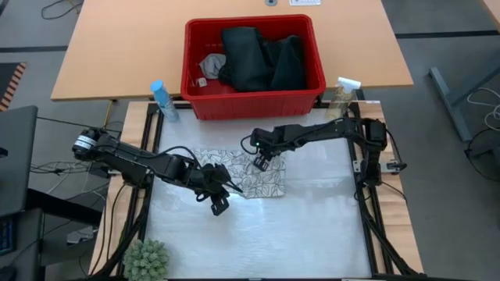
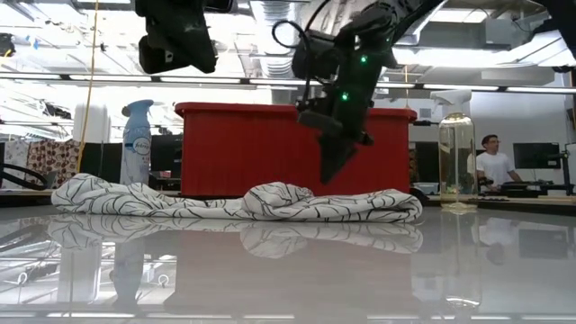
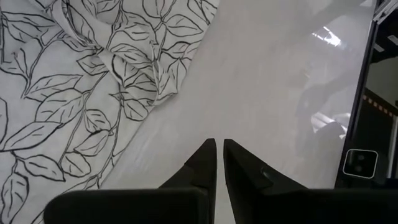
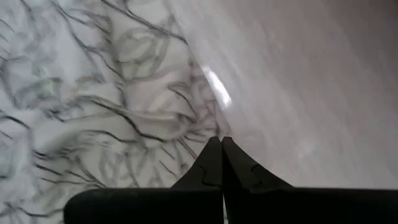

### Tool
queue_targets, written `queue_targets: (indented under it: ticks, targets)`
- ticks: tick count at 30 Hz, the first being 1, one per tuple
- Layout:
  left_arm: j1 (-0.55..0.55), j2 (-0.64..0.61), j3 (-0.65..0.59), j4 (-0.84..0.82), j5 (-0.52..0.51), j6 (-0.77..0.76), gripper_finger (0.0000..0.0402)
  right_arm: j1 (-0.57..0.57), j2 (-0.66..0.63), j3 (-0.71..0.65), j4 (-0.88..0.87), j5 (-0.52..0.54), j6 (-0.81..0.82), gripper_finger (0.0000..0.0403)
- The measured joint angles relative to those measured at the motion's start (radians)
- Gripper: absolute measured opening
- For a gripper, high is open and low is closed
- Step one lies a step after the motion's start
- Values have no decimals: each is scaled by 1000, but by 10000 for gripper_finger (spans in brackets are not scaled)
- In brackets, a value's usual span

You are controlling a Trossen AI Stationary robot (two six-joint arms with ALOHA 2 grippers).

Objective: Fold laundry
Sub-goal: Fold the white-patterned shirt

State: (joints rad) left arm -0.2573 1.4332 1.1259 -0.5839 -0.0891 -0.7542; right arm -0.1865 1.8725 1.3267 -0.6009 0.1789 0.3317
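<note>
1. Your leaf-print cloth (image 1: 244, 173) lay crumpled on the glossy white table (image 1: 312, 226), just in front of the red basket (image 1: 254, 101), long axis running left-right.
2. Soft, rumpled folds.
3. Your right gripper (image 1: 258, 163) hung above its right part, closed, empty.
4. Your left gripper (image 1: 219, 206) was closed, empty, beside its front edge.

Two dark, jointed arms are seen, trailed by black cables; a green light glows on one wrist, and tapered black fingers (image 3: 205, 163) are shown.

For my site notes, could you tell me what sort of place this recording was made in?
Probably a robotics lab or workshop: exposed ceiling lights and ducts, a person at a workstation behind, and a framed white table beside a wooden bench.
</note>
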Motion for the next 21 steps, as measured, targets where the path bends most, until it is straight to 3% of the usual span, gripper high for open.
queue_targets:
  ticks: [13,21]
  targets:
    - [0,0,0,-1,3,-10,18,2,74,1,65,-54,-16,17]
    - [0,0,0,-1,-3,-3,18,10,73,7,160,-149,-47,20]
